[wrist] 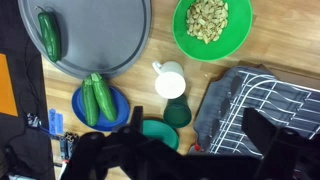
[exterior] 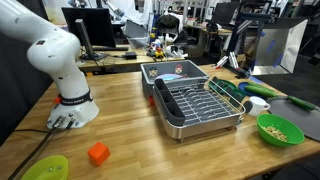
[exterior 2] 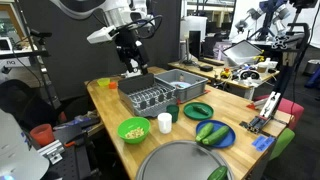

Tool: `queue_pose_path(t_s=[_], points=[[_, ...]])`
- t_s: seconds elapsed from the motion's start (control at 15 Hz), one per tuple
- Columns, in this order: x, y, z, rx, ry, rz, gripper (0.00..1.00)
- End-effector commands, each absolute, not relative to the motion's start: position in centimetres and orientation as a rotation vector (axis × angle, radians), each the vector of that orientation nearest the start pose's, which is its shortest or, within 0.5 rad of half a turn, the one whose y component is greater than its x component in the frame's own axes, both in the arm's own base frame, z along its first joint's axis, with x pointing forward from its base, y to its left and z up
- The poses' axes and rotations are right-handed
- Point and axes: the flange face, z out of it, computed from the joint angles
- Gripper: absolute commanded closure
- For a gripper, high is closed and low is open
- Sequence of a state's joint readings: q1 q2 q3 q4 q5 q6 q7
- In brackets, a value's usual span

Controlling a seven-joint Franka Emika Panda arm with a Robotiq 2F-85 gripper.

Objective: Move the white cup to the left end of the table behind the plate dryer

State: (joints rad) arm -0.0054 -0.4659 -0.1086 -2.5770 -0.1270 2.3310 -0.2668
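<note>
The white cup (wrist: 170, 82) stands upright on the wooden table (wrist: 200, 75), between the green bowl and a dark green cup (wrist: 177, 112). It also shows in both exterior views (exterior 2: 165, 123) (exterior: 258, 103). The plate dryer (exterior 2: 150, 97) is a silver-grey rack with wire tines, seen too in the wrist view (wrist: 262, 100) and in an exterior view (exterior: 198, 103). My gripper (exterior 2: 133, 64) hangs high above the rack's end nearest the cup. In the wrist view its jaws (wrist: 200, 140) are open and empty.
A green bowl with tan contents (wrist: 211, 25), a green plate (wrist: 158, 132), a blue plate with cucumbers (wrist: 98, 102) and a large grey round tray (wrist: 95, 40) surround the cup. A grey tub (exterior 2: 180, 83) stands beside the rack. An orange block (exterior: 97, 153) lies near the robot base.
</note>
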Motion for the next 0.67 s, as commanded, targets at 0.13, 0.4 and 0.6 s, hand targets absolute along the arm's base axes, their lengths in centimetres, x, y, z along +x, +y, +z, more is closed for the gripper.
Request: queue_pose_path(t_s=[0.13, 0.4, 0.6], points=[[41.0, -4.9, 44.0, -3.194, -0.379, -0.331, 0.0], [42.4, -5.4, 43.2, -3.207, -0.419, -0.301, 0.0], [44.3, -5.7, 41.0, -3.173, -0.538, -0.243, 0.0]])
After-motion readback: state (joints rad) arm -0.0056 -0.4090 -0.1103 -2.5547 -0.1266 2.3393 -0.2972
